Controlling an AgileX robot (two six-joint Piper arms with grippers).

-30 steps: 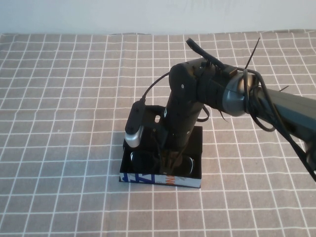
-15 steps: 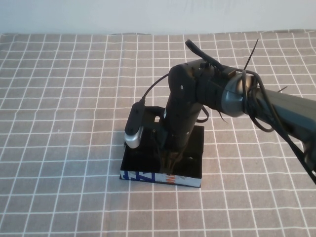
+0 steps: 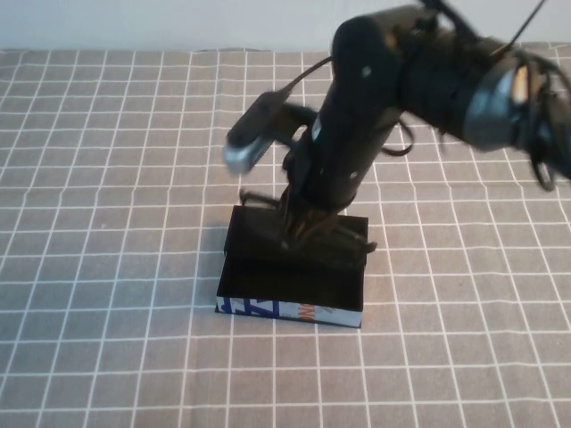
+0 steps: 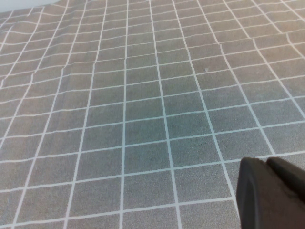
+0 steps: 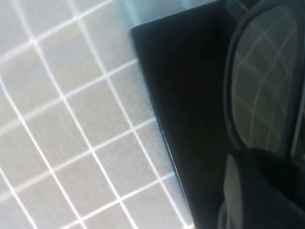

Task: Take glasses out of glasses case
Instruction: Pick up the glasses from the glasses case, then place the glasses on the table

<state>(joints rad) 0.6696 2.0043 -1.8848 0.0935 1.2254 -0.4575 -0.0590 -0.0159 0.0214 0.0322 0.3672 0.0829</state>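
The glasses case (image 3: 290, 308) lies open on the checked cloth, its blue, white and orange front facing me and its black lid behind. My right gripper (image 3: 301, 225) hangs over the case's back part, shut on the black glasses (image 3: 257, 199), which are held just above the box with their arms sticking out to both sides. In the right wrist view a dark lens of the glasses (image 5: 261, 90) sits beside my finger (image 5: 248, 191), over the black case (image 5: 190, 95). My left gripper (image 4: 272, 188) shows only in its own wrist view, shut and empty above bare cloth.
A grey cloth with a white grid (image 3: 107, 178) covers the whole table. The right arm and its cables (image 3: 464, 80) reach in from the upper right. A pale wall runs along the far edge.
My right gripper has risen out of the case and moved toward its back, lifting the glasses with it. The case interior now shows bare black lining.
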